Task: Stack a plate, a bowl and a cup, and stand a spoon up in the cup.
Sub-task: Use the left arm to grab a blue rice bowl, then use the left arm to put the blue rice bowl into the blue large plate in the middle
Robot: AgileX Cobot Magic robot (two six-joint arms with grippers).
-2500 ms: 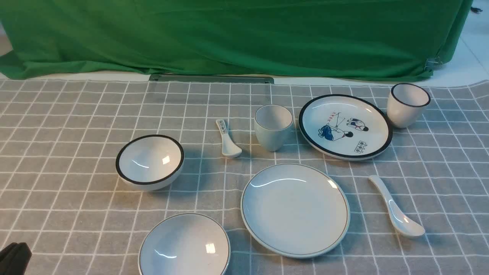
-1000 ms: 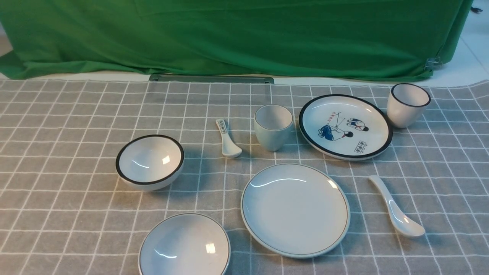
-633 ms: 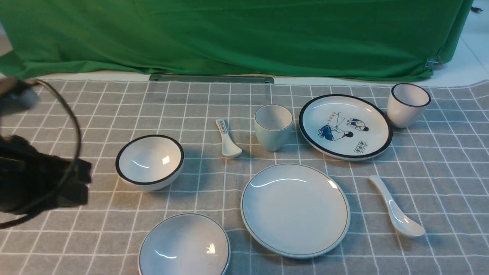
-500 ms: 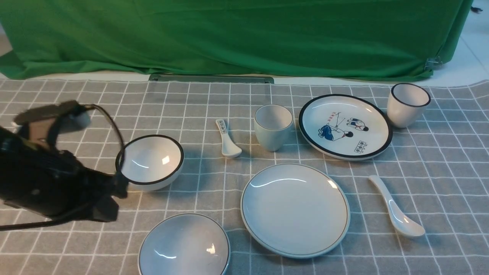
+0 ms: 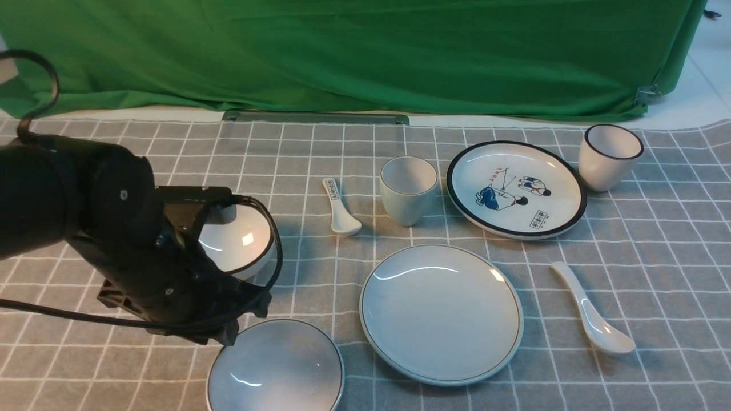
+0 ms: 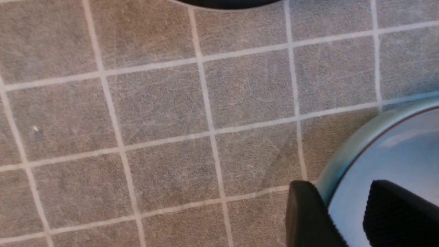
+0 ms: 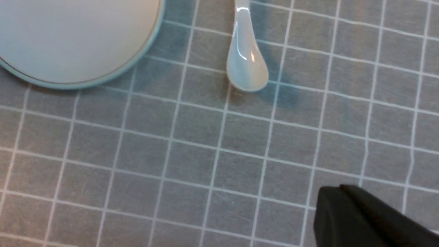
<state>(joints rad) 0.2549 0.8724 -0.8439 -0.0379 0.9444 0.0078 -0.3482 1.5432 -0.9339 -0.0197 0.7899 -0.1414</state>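
Left gripper (image 6: pixel 341 192) straddling the bowl (image 6: pixel 404 144) rim
Its fingers (image 6: pixel 305 216) stand half parted, rim between, unpinched; seat deeper, close squarely, lift level. Right gripper (image 7: pixel 334 202) closed, empty.

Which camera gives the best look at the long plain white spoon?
The front view: the spoon lies whole on the cloth. The right wrist view cuts off its handle; the left wrist view misses it.

Two plates: plain plate (image 5: pixel 441 314), cartoon plate (image 5: pixel 517 171). Two bowls: shallow bowl (image 5: pixel 276 368), black-rimmed bowl (image 5: pixel 243 240). Two cups: pale cup (image 5: pixel 408 197), black-rimmed cup (image 5: pixel 610 157). Two spoons: long spoon (image 5: pixel 594 319), short printed spoon (image 5: pixel 341 214).
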